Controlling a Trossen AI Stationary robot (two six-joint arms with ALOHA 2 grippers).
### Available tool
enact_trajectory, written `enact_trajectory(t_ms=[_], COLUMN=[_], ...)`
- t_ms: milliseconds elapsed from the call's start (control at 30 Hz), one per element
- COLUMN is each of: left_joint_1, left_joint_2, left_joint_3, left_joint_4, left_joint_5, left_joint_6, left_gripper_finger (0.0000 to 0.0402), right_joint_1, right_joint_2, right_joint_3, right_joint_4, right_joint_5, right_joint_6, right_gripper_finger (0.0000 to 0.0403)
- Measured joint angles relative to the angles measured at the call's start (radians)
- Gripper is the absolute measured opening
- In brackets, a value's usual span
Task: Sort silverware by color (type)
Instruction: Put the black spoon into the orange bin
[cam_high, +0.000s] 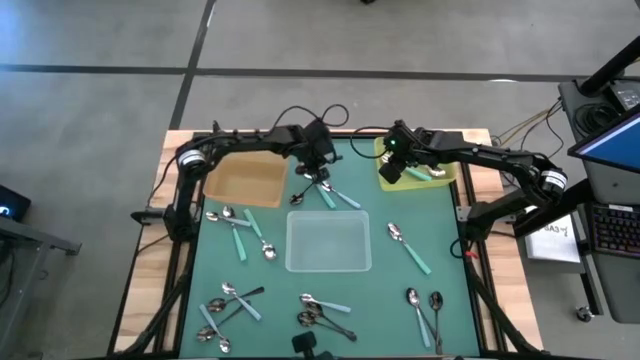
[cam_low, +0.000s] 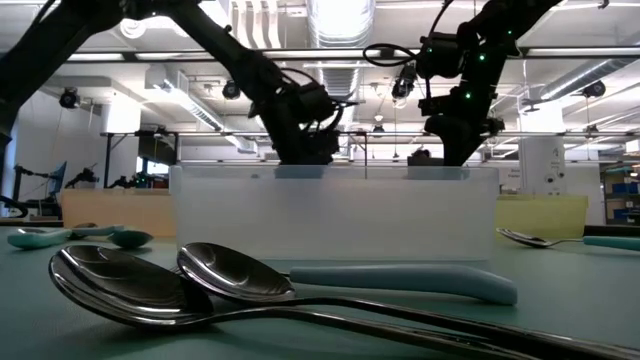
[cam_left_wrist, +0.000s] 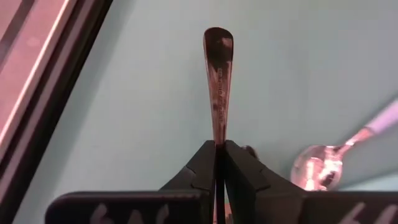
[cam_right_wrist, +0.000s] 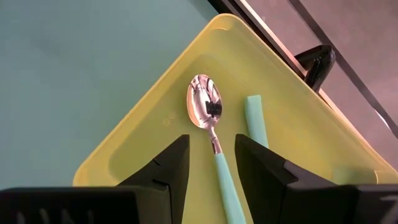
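The green-topped table (cam_high: 390, 280) is carrying three trays: a clear tray (cam_high: 328, 243) at the middle, a brown tray (cam_high: 245, 182) toward the far left, and a yellow-green tray (cam_high: 415, 172) toward the far right.

The left gripper (cam_left_wrist: 219, 163) is working just beside the brown tray's right edge, its fingers pressed together and pinching a dark metal spoon (cam_left_wrist: 217, 81) by the shaft. The spoon's long axis is running straight out from the fingers, with its rounded handle end pointing away from the wrist. Beside it a silver-bowled spoon (cam_left_wrist: 320, 168) is lying on the mat, its bowl near the gripper and its handle angling away.

The right gripper (cam_right_wrist: 211, 163) is hovering over the yellow-green tray with its fingers spread and gripping nothing. Between them a teal-handled spoon (cam_right_wrist: 205, 109) is lying in the tray, bowl pointing toward the tray's corner and handle running back toward the wrist. A second teal handle (cam_right_wrist: 256, 121) is lying just beside it, roughly parallel.

Many more spoons are lying scattered over the mat, mostly along the near and left parts; an exact count cannot be told.
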Motion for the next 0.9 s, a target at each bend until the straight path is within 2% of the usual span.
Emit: enact_trajectory(t_ms=[133, 333, 567, 700, 900], left_joint_1=[-0.001, -0.003, 0.012, 0.013, 0.016], left_joint_2=[-0.054, -0.209, -0.486, -0.624, -0.723], left_joint_3=[0.012, -0.077, -0.395, -0.583, -0.712], left_joint_4=[-0.075, -0.174, -0.155, -0.075, -0.046], left_joint_5=[0.007, 0.008, -0.002, -0.073, -0.194], left_joint_6=[0.005, 0.004, -0.118, -0.177, -0.223], left_gripper_finger=[0.0003, 0.0002, 0.0001, 0.0001, 0.0020], right_joint_1=[0.000, 0.000, 0.000, 0.000, 0.000], right_joint_2=[0.000, 0.000, 0.000, 0.000, 0.000], right_joint_3=[0.000, 0.000, 0.000, 0.000, -0.001], right_joint_4=[0.000, 0.000, 0.001, 0.007, 0.046], right_joint_5=[0.000, 0.000, 0.000, 0.000, 0.000], right_joint_6=[-0.012, -0.026, -0.026, -0.038, -0.070], right_gripper_finger=[0.0121, 0.0121, 0.0121, 0.0121, 0.0121])
